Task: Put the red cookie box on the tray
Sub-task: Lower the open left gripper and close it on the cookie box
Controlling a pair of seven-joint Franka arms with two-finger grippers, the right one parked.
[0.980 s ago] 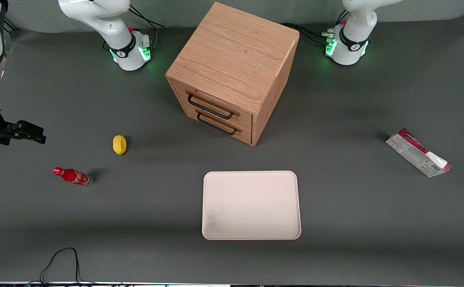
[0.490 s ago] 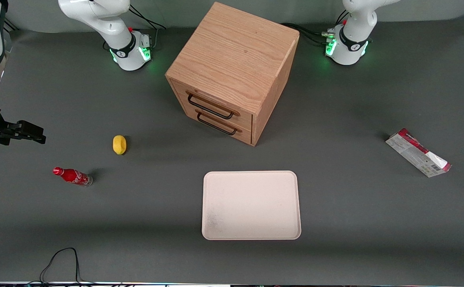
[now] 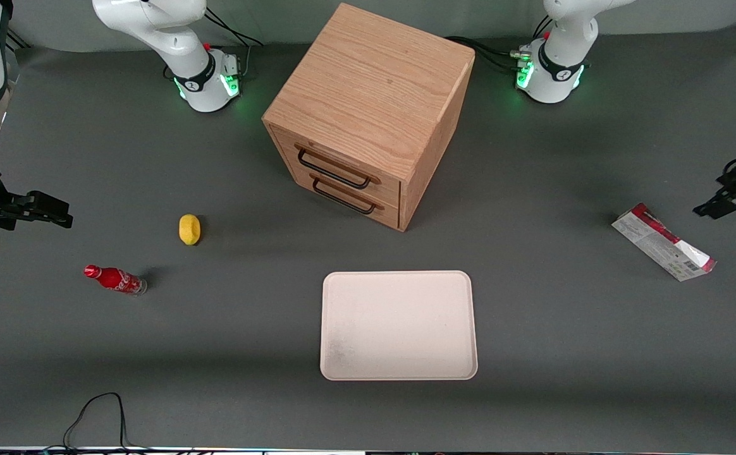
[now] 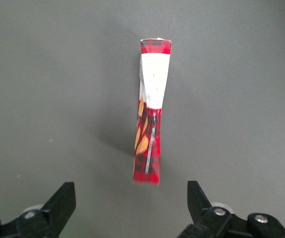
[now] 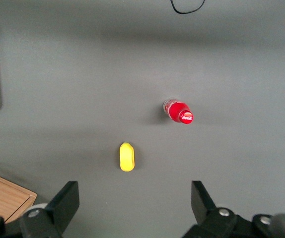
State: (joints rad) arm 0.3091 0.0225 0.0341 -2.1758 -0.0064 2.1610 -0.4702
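Grey matting covers our table (image 3: 564,328). We hold our gripper (image 3: 712,208) with fingers (image 4: 63,203) spread wide, hovering just beside the one red cookie box (image 3: 663,242), apart from it, at the working arm's end. We count one tray (image 3: 398,278), well apart, nearer the front camera than the drawer cabinet (image 3: 368,114); bare matting lies between.

Lay on the desk (image 3: 564,328) toward the working arm's end: the red cookie box (image 3: 663,242), well apart from the tray (image 3: 398,325). Hovered above the box, fingers (image 4: 63,201) spread: the gripper (image 3: 716,207).
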